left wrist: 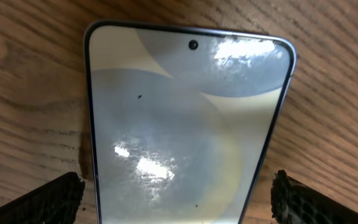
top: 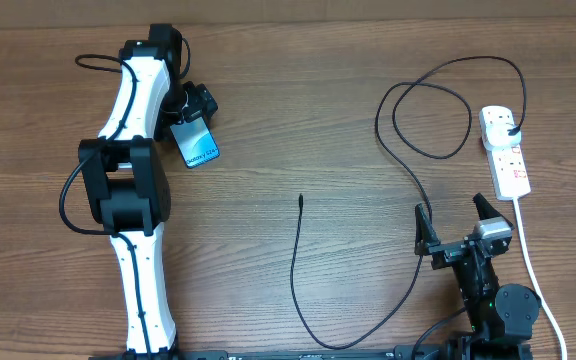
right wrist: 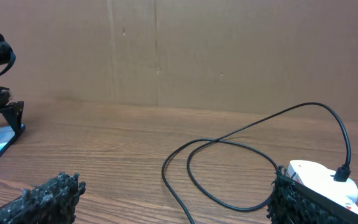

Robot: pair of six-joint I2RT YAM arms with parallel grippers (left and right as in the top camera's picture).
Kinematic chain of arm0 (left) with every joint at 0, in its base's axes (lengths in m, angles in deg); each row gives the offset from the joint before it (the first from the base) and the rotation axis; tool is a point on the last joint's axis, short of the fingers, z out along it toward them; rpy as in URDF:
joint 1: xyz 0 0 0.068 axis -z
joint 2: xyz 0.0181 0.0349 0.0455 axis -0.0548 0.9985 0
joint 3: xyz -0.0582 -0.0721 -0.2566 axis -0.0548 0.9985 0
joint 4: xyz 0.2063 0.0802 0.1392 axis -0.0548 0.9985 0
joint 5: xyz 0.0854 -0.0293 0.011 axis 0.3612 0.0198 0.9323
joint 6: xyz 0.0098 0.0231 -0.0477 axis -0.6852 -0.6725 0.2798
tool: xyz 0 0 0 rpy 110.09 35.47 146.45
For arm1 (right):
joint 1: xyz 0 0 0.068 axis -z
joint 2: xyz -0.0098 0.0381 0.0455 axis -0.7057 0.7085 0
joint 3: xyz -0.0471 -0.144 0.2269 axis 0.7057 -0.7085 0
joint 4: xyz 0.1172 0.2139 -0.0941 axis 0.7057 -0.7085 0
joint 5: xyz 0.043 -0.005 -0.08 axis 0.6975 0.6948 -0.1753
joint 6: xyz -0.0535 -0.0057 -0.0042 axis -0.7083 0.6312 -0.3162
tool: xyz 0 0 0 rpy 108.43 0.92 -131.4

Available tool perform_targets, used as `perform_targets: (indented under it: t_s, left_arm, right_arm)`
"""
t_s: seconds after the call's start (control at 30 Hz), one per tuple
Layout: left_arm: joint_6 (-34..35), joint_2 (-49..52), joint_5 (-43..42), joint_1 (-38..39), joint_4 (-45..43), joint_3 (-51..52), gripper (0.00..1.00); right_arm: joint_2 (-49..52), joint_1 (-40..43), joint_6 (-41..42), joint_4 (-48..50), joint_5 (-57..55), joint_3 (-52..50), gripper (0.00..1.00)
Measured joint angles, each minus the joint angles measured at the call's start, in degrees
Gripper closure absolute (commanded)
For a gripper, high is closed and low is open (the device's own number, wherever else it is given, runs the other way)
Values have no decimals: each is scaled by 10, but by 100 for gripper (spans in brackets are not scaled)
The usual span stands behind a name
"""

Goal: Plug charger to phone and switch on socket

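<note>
Left arm reaches from the near-left base out to the far left, elbow bent mid-table, wrist pitched down over the phone (top: 199,145). The left gripper (top: 190,118) sits right at the phone's far end. In the left wrist view its two fingers (left wrist: 42,200) straddle the phone (left wrist: 179,124), with a gap of bare wood showing on each side. The jaws are wide apart, not touching it and gripping nothing. The phone lies screen up on the table (top: 298,80), far left.

Right arm is folded low at the near-right edge. The right gripper (top: 453,222) points toward the far side, level above the wood. Its fingers (right wrist: 42,199) are spread wide and hold nothing.

The charger (top: 293,270) has its connector tip (top: 301,200) lying free mid-table, well apart from the phone. The cable runs toward the near edge, curves right and passes under the right gripper's left finger. It then loops at the far right to its plug (top: 509,126), which is seated in the far outlet of the socket (top: 508,165). The socket lies at the right edge, its white cord (top: 534,275) trailing toward the near side. Can't tell the switch position.
</note>
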Motion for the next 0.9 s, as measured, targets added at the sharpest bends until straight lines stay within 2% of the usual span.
perform_targets:
  t_s: [0.9]
  left_arm:
    - [0, 0, 15, 4, -12, 15, 0]
  right_arm:
    - [0, 0, 0, 0, 0, 0, 0]
